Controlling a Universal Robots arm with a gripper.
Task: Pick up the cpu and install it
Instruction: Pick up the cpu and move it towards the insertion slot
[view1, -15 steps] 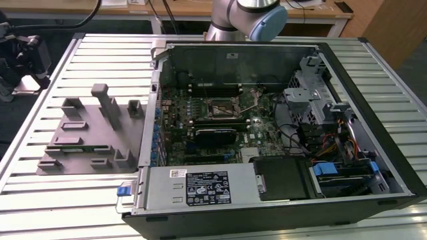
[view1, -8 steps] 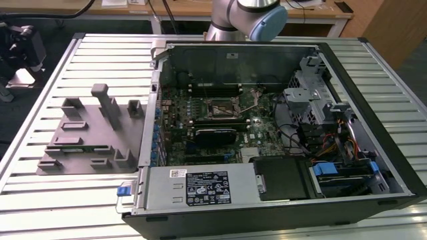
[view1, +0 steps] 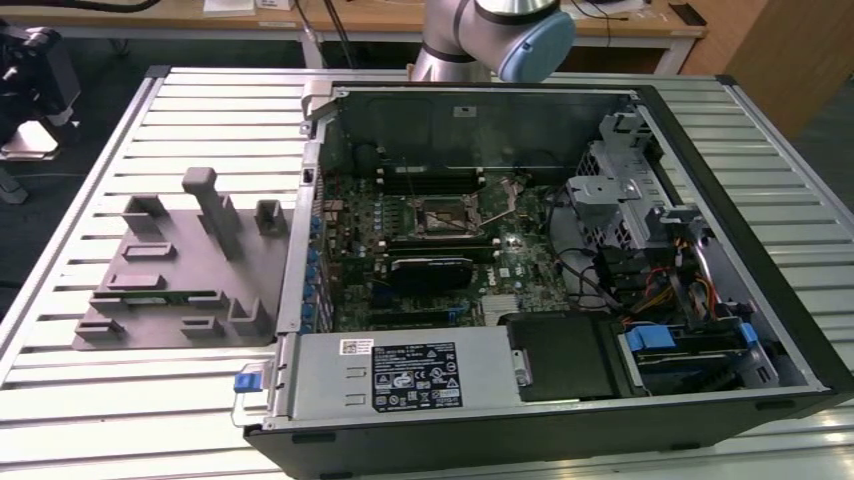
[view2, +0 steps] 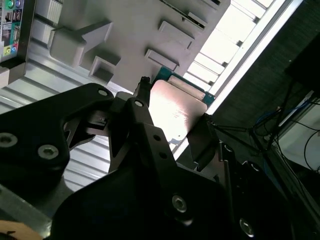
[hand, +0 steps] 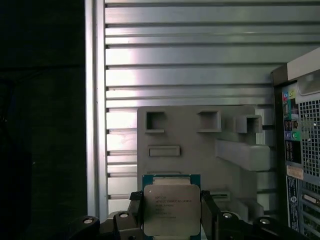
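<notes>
In both wrist views the cpu (hand: 171, 209) (view2: 175, 107), a flat square chip with a silvery top plate and a thin green border, sits between two black fingers (hand: 207, 212) (view2: 134, 117). My gripper (hand: 171, 216) (view2: 169, 126) is shut on it by two opposite edges. The chip hangs well above the grey fixture tray (hand: 195, 150) (view2: 125, 30). In the exterior view that tray (view1: 100, 330) lies on the slatted table at the exterior view's left. The motherboard's black-framed socket (view1: 442, 215) lies inside the open computer case (view1: 400, 375).
The arm's elbow (view1: 497, 28) rises behind the case at the back of the exterior view. The tray carries upright grey posts (view1: 203, 200). The table's edge (hand: 90, 125) and dark floor lie beside the tray. Drive cages and cables (view1: 641, 260) fill the case's right side.
</notes>
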